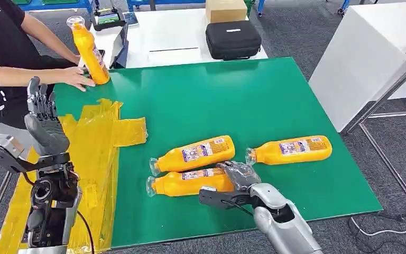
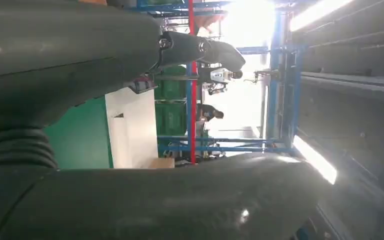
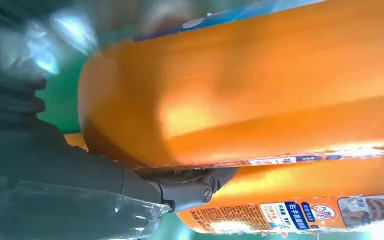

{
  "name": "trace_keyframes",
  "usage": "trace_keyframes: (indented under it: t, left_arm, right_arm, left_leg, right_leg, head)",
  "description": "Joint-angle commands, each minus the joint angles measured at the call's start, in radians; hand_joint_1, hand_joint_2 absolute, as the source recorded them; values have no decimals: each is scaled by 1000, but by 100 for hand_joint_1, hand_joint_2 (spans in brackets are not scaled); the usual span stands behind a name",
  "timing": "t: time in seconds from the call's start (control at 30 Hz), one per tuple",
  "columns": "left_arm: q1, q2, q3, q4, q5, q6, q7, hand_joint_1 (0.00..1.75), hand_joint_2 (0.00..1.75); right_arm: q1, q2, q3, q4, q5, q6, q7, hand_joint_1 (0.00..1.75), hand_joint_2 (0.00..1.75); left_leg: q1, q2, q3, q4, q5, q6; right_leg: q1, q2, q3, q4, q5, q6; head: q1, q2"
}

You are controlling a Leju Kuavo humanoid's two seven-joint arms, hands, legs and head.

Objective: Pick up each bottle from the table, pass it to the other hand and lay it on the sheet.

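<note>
Orange bottles lie on the green desk [image 1: 275,95]: the nearest bottle [image 1: 187,183] has the right hand [image 1: 240,174] on its base end, fingers [image 3: 190,190] curled around it in a grasp, touching a second bottle [image 1: 195,153] just beyond, with a third bottle [image 1: 291,150] to the right. The left hand [image 1: 43,119] is raised above the yellow sheet [image 1: 92,159] at the desk's left edge, fingers released and empty. At the far left a fourth bottle stands upright beside a person's hand [image 1: 76,78].
</note>
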Motion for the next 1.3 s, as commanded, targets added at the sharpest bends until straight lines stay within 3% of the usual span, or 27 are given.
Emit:
trace_keyframes:
  t: [0.03, 1.3]
  left_arm:
    - [-37, -10, -19, 66, 3, 2, 5, 0, 0]
    - [-37, -10, -19, 66, 3, 2, 5, 0, 0]
  right_arm:
    - [63, -18, 34, 103, -3, 31, 8, 175, 175]
    - [63, -18, 34, 103, -3, 31, 8, 175, 175]
  left_leg:
    - [1, -3, 3, -2, 0, -1]
    - [1, -3, 5, -2, -1, -3]
  right_leg:
    - [1, -6, 4, -2, -1, 0]
    - [1, -7, 6, -3, -3, -2]
  head:
    - [0, 0]
    - [0, 0]
